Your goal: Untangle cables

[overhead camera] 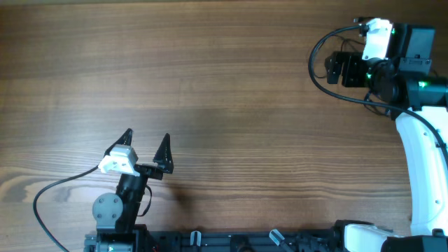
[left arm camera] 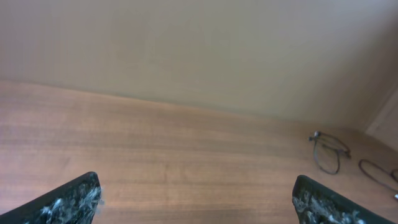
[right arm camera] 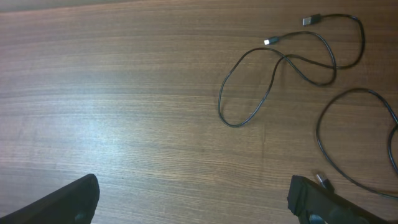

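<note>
Two thin dark cables lie apart on the wooden table in the right wrist view. One cable (right arm camera: 285,57) forms a crossed loop with both small plugs at the upper right. The other cable (right arm camera: 319,134) curves along the right edge, and its plug (right arm camera: 321,180) rests just beside my right finger. My right gripper (right arm camera: 194,196) is open above bare wood, holding nothing. My left gripper (left arm camera: 196,199) is open and empty too, far from the cables (left arm camera: 315,135), which show small at the far right. In the overhead view the left gripper (overhead camera: 147,150) sits low left and the right gripper (overhead camera: 337,68) upper right; the thin cables show there partly hidden under the right gripper.
A thick black arm cable (overhead camera: 313,66) loops beside the right wrist, and another (overhead camera: 49,192) trails left from the left arm. The wall (left arm camera: 199,43) rises behind the table's far edge. The arm bases stand along the near edge.
</note>
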